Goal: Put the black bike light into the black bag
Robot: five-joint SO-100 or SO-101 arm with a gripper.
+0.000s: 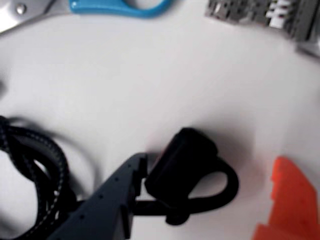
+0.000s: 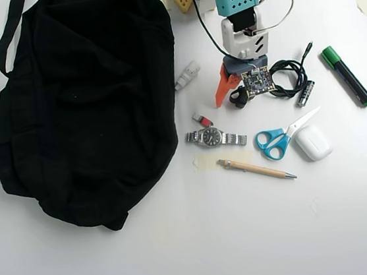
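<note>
The black bike light, a chunky black lump with a loop, lies on the white table between my gripper's fingers. The dark blue-grey finger touches its left side. The orange finger stands apart on its right, so the gripper is open around it. In the overhead view the bike light sits just below the gripper, right of the orange finger. The large black bag lies at the left of the table, well left of the gripper.
A coiled black cable lies close to the right of the gripper, also at the wrist view's left. Nearby are a dark cylinder, green marker, blue scissors, watch, pen and white case.
</note>
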